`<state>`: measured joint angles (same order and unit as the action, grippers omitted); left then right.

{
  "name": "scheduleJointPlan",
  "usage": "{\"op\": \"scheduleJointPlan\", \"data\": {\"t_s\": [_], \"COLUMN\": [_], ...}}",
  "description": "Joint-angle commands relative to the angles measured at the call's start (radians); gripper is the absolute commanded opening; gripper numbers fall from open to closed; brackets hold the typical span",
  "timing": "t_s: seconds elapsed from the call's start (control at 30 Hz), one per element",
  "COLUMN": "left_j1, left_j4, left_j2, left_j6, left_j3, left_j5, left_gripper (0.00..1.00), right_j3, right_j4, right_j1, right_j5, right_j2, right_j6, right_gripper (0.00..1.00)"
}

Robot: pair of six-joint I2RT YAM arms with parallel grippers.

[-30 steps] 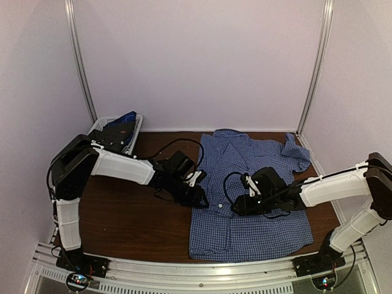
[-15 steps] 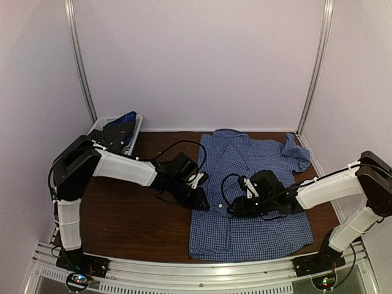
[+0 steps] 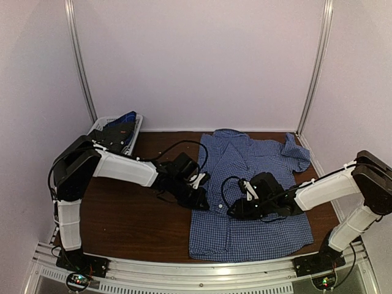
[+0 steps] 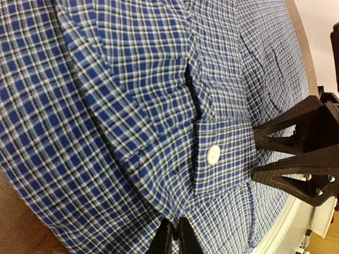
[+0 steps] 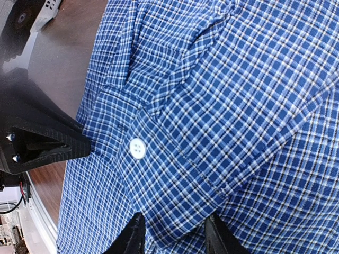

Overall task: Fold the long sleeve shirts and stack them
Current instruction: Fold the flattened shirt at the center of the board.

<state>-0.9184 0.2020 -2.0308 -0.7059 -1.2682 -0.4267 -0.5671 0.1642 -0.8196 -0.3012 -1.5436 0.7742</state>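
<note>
looks soft, light, floppy: the shirt [image 3: 248, 233] lies spread on the table [image 3: 122, 226], nearer than the basket [image 3: 105, 124] and to its right. its stiffer cuff [image 4: 228, 143] looks best to grab. left gripper [image 4: 174, 230] clamps cloth there; right gripper [image 5: 174, 225] straddles it, fingers apart. only overhead shows the basket.

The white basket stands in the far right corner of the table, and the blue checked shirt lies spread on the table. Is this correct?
Not quite. The top external view shows the white basket in the far left corner of the table, not the far right. The rest holds: the blue checked shirt lies spread on the table.
</note>
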Motion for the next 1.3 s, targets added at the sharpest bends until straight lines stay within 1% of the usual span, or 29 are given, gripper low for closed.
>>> {"op": "scheduleJointPlan", "data": {"t_s": [0.0, 0.1, 0.17, 0.43, 0.53, 0.7, 0.83, 1.0, 1.27], "left_j1": [-0.009, -0.012, -0.013, -0.017, -0.024, -0.044, -0.058, -0.064, -0.068], "left_j4": [-0.026, -0.026, -0.026, 0.006, 0.023, 0.055, 0.059, 0.059, 0.059], "left_j2": [-0.013, -0.008, -0.005, 0.028, 0.058, 0.104, 0.149, 0.191, 0.212], "left_j6": [0.006, 0.005, 0.006, 0.014, 0.016, 0.012, -0.001, -0.017, -0.023], "left_j3": [-0.022, -0.02, -0.022, -0.019, -0.012, 0.003, 0.041, 0.089, 0.143], "left_j5": [-0.006, -0.008, -0.009, -0.012, -0.014, -0.006, 0.014, 0.041, 0.057], "left_gripper": [0.06, 0.04, 0.03, 0.0, 0.0, 0.0, 0.0, 0.0, 0.0], "right_j3": [0.007, 0.006, -0.002, -0.036, -0.046, -0.052, -0.047, -0.037, -0.061], "right_j4": [0.032, 0.034, 0.034, -0.026, -0.069, -0.146, -0.158, -0.146, -0.112], "right_j1": [0.003, 0.004, 0.004, 0.004, 0.002, 0.0, -0.015, -0.057, -0.109], "right_j5": [-0.016, -0.012, -0.01, -0.005, -0.009, -0.012, -0.026, -0.037, -0.033], "right_j2": [-0.013, -0.009, -0.012, 0.013, 0.041, 0.105, 0.129, 0.099, 0.037], "right_j6": [0.023, 0.025, 0.024, 0.007, -0.001, -0.016, -0.012, 0.015, 0.042], "right_gripper": [0.39, 0.39, 0.37, 0.06, 0.01, 0.0, 0.0, 0.0, 0.0]}}
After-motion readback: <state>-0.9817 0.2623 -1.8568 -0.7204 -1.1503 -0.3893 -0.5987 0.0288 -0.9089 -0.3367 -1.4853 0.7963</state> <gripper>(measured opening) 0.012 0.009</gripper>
